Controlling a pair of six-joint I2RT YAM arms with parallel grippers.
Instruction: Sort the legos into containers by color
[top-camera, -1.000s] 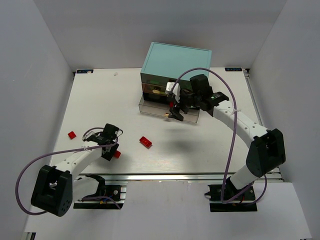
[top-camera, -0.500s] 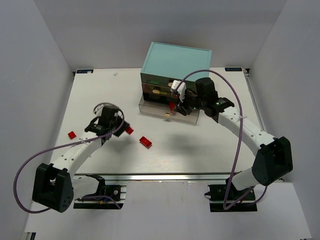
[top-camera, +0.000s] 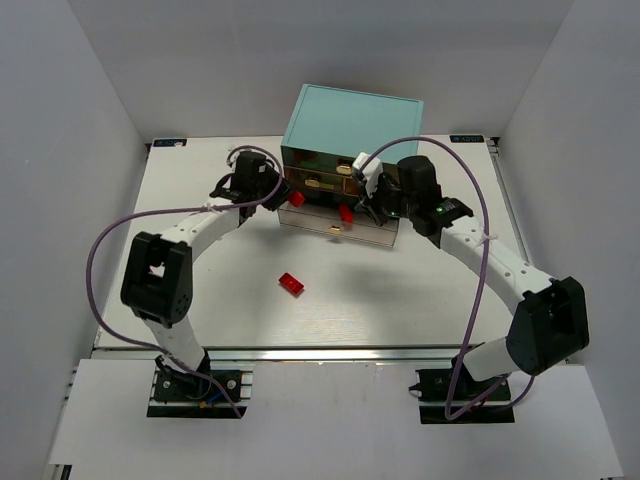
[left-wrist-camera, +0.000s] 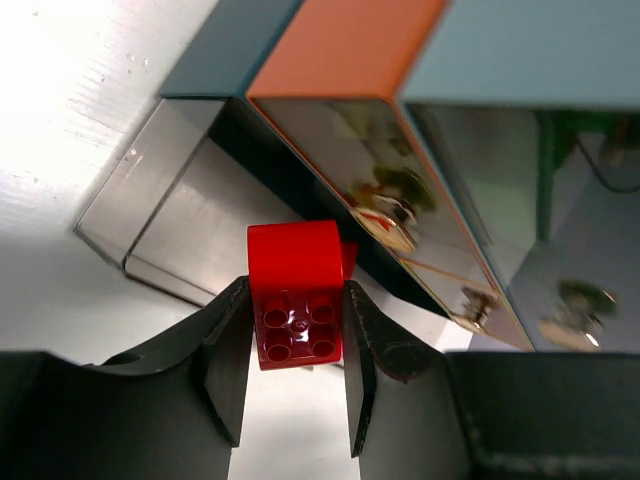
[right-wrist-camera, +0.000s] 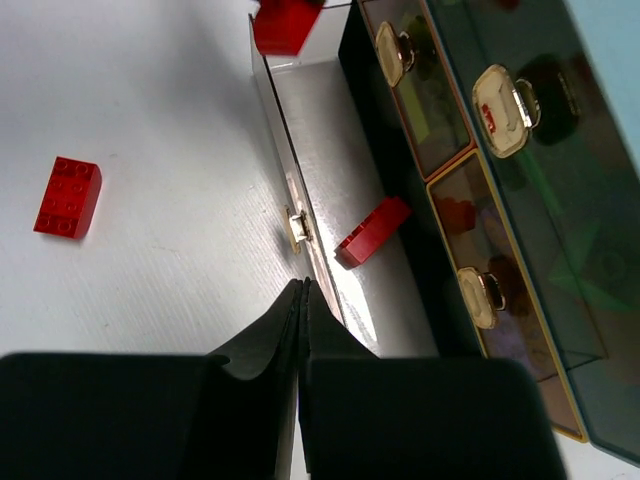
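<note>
Red brick (left-wrist-camera: 296, 290) clamped in left gripper (left-wrist-camera: 296, 325), seemingly over drawer (left-wrist-camera: 160, 215) — right gripper (right-wrist-camera: 301, 300) pressed together.

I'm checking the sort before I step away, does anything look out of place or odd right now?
Nothing spilled or damaged. One red lego lies loose on the table, unsorted. The bottom drawer stands open with a second lego inside; the left tool grips a third lego near its end.
</note>
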